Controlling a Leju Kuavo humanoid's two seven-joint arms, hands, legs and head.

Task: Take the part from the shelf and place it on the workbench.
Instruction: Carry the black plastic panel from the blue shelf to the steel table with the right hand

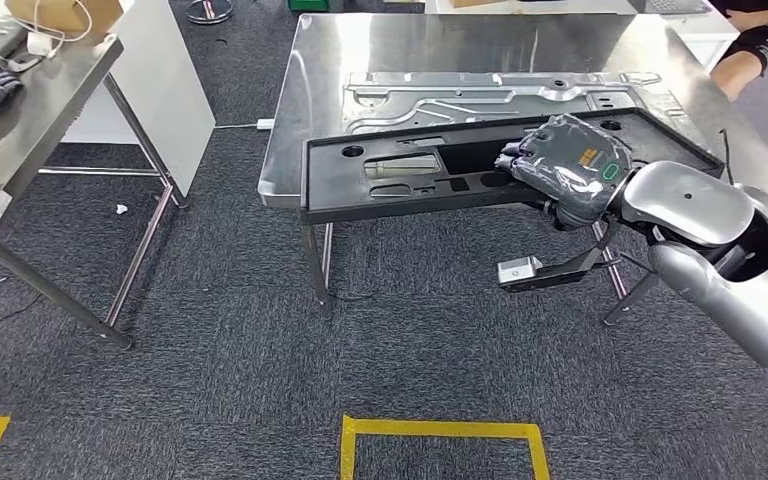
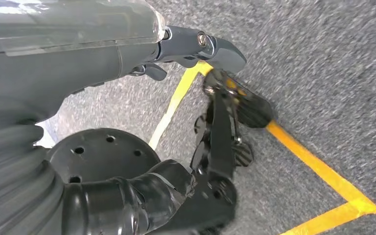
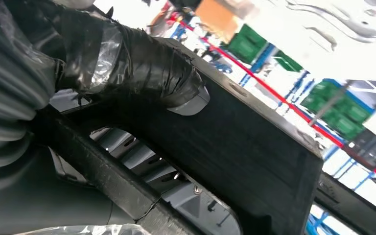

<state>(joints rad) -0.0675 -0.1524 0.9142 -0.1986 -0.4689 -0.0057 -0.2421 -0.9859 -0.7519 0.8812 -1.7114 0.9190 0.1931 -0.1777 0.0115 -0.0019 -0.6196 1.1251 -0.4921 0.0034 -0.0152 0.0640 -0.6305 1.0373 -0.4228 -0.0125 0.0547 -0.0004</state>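
Overhanging the tabletop's [image 1: 380, 60] near edge, the black part [image 1: 400, 170] may tip off if the right hand [image 1: 565, 165], clamped on it, slips.

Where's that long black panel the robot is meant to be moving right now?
In the head view, the black panel lies along the near edge of the steel workbench, over a grey metal sheet, with the right hand gripping it.

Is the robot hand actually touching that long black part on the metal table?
Touching. In the right wrist view the right robot hand presses its thumb flat against the black part, with no gap; the head view shows the hand over its cut-out.
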